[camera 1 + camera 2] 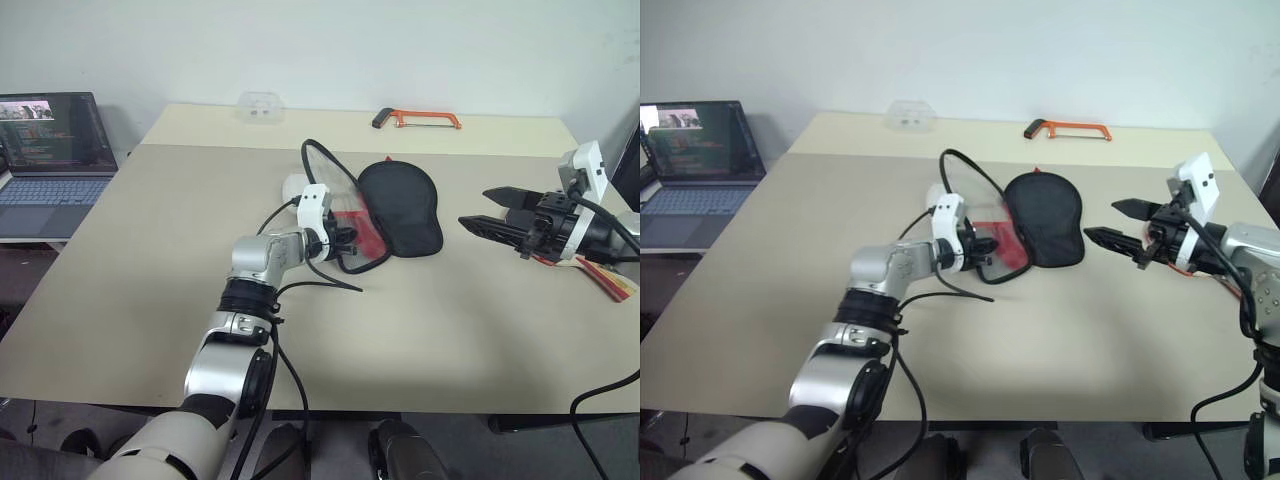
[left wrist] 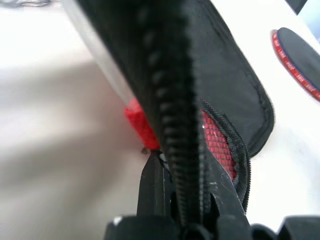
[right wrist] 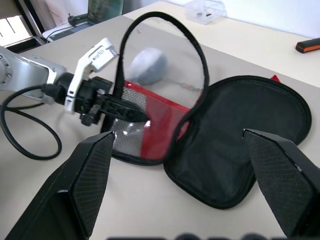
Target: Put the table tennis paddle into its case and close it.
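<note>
My left gripper (image 1: 345,240) pinches the limp case (image 1: 400,208) rim at its 8 o'clock, flap floppy; right gripper (image 1: 500,212) gapes empty at 3 o'clock.

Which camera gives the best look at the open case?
The right wrist view: the case lies spread open, both halves and the raised zipper edge showing, the left end effector shut on that edge. Both eye views show it smaller. The left wrist view shows zipper and red lining close up.
</note>
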Controlling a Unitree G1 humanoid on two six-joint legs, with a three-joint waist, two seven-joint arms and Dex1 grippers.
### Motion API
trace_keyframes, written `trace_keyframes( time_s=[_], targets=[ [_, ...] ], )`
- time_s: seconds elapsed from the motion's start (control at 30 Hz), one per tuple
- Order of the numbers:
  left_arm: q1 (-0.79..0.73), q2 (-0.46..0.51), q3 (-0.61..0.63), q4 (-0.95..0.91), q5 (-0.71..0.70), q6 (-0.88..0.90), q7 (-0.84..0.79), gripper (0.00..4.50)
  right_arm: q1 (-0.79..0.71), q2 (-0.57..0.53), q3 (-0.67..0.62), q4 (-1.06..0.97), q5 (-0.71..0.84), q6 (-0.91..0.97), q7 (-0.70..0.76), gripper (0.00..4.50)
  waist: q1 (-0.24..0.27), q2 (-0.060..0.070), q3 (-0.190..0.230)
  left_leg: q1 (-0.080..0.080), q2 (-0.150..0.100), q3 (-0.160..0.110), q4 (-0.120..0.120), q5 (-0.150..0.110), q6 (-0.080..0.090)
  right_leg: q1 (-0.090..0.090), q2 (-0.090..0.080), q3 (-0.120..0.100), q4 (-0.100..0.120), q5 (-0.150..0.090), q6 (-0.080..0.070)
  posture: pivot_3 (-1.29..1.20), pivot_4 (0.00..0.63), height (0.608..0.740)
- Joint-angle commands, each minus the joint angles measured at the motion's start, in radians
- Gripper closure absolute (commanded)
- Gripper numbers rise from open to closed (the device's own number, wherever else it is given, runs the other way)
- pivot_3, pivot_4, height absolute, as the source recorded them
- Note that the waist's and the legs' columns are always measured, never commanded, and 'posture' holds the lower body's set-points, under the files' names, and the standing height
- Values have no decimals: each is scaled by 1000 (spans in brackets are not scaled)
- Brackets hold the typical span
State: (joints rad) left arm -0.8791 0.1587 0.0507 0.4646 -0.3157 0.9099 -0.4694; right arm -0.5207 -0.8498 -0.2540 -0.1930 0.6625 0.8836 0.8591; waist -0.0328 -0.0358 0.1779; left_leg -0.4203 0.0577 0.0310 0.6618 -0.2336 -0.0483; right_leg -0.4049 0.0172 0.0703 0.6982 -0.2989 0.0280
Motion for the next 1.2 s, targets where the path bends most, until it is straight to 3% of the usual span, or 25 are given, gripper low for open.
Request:
trace_keyframes(
  time_s=[0.03,0.33,1.2],
  targets=[
    [29,55,-13,-152,-37,84,-43,4458,-1,-20,-36,-25,20,-2,-3,0,0,0,0,0,0,0,0,0,0,0,0,0,0,0,0,0,150,740],
    [80,134,-28,-262,-90,176,-130,4458,-20,-17,-13,-5,17,-10,1,0,2,0,0,0,0,0,0,0,0,0,0,0,0,0,0,0,150,740],
    [123,161,-174,-360,-167,215,-299,4458,-4,-26,-28,-16,22,-3,-3,0,2,0,0,0,0,0,0,0,0,0,0,0,0,0,0,0,150,740]
  ],
)
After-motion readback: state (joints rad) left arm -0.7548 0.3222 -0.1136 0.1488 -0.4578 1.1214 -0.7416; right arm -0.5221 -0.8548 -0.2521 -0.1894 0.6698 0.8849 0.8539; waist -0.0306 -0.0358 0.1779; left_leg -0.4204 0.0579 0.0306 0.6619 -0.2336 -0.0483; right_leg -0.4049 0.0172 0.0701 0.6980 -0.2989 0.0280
